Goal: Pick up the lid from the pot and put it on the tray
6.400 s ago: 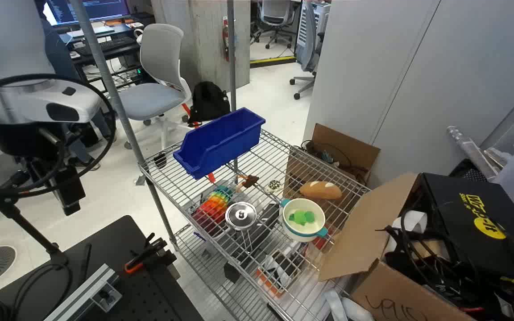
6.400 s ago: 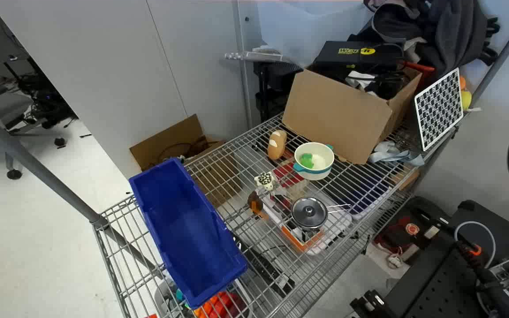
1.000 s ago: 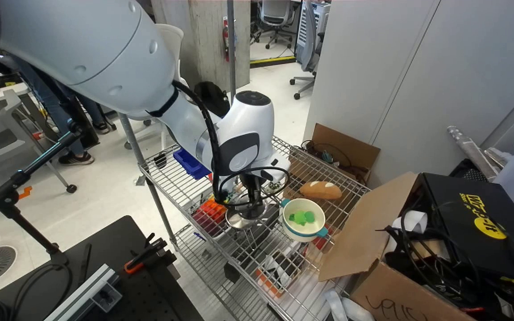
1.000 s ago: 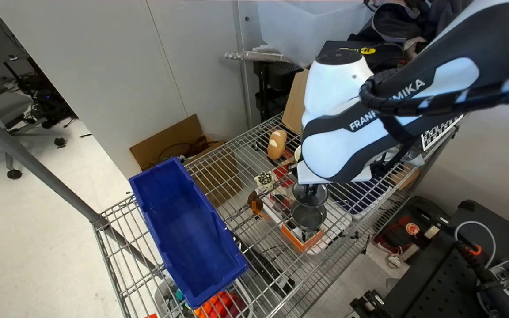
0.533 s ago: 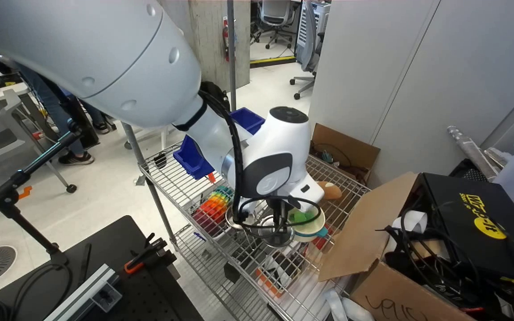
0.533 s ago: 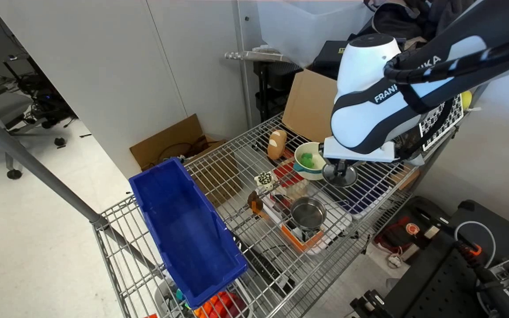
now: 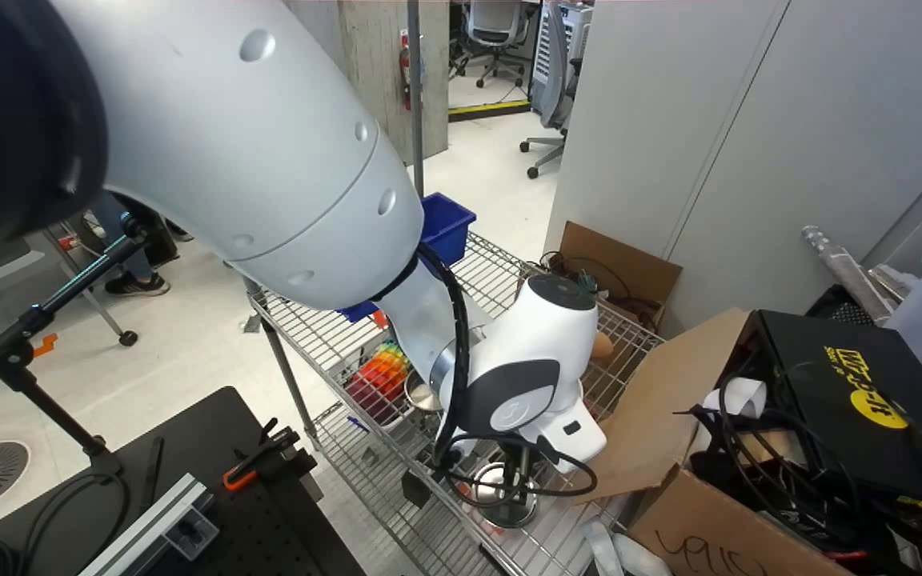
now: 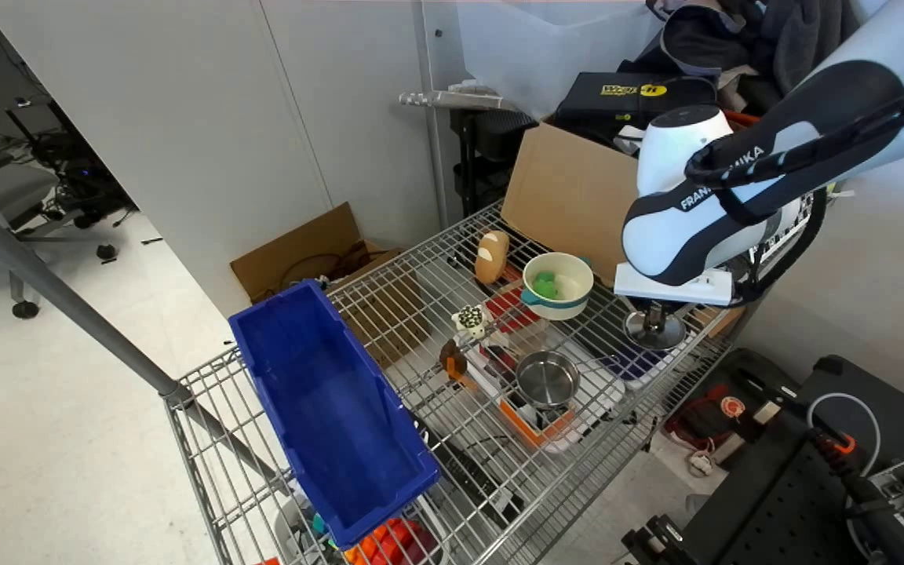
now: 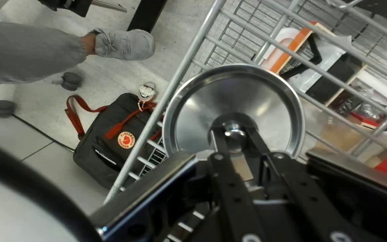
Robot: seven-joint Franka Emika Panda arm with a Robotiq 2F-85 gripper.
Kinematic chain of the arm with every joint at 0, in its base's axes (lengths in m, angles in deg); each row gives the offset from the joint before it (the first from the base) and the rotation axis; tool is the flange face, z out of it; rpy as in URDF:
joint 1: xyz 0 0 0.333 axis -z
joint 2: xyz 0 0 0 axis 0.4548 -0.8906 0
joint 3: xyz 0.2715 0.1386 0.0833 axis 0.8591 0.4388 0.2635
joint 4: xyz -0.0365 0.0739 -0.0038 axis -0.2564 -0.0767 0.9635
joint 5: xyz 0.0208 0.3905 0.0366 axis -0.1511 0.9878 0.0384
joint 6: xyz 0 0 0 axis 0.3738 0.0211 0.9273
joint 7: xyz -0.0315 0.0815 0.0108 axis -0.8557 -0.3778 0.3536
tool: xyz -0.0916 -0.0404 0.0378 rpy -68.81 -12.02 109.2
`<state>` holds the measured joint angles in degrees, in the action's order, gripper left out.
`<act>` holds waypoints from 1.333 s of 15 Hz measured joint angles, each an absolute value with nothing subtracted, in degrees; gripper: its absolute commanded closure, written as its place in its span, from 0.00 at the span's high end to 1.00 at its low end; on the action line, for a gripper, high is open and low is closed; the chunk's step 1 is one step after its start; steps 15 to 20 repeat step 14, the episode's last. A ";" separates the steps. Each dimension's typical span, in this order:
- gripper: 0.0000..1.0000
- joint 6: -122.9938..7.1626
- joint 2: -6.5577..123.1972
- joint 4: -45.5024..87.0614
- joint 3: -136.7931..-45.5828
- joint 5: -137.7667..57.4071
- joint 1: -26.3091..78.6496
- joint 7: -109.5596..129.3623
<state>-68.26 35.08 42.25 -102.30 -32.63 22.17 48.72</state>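
Observation:
The lid is round, shiny metal with a ball knob. In the wrist view my gripper is shut on that knob, one black finger on either side. An exterior view has the lid under my gripper, over the right part of the wire shelf; whether it touches the wires I cannot tell. The pot stands uncovered on the shelf, apart from the lid, its inside showing. In an exterior view the arm partly hides the pot. I cannot make out a separate tray.
On the wire shelf stand a cream bowl with a green thing inside, a bread loaf and a blue bin. A cardboard box flap rises behind my hand. The shelf's edge rail runs beside the lid.
Several seconds ago the lid sat on the pot. One second ago I held it just above the pot; since then it has moved away sideways, past the bowl. The pot stayed put.

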 measured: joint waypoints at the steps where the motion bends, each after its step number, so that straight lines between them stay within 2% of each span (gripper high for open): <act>1: 0.45 -68.27 34.33 41.96 -102.30 -32.63 22.29 48.72; 2: 0.46 -68.27 33.72 41.72 -102.30 -32.63 22.32 48.72; 8: 0.88 -68.39 34.94 42.06 -101.99 -33.52 21.26 48.31; 10: 0.99 -68.25 38.14 44.13 -101.02 -33.50 20.92 46.88; 11: 0.85 -67.85 40.49 45.71 -99.86 -33.03 21.15 45.17; 13: 0.99 -65.69 46.08 49.13 -96.91 -31.47 22.10 41.55; 20: 1.00 -65.08 48.04 50.36 -96.26 -31.20 22.28 40.88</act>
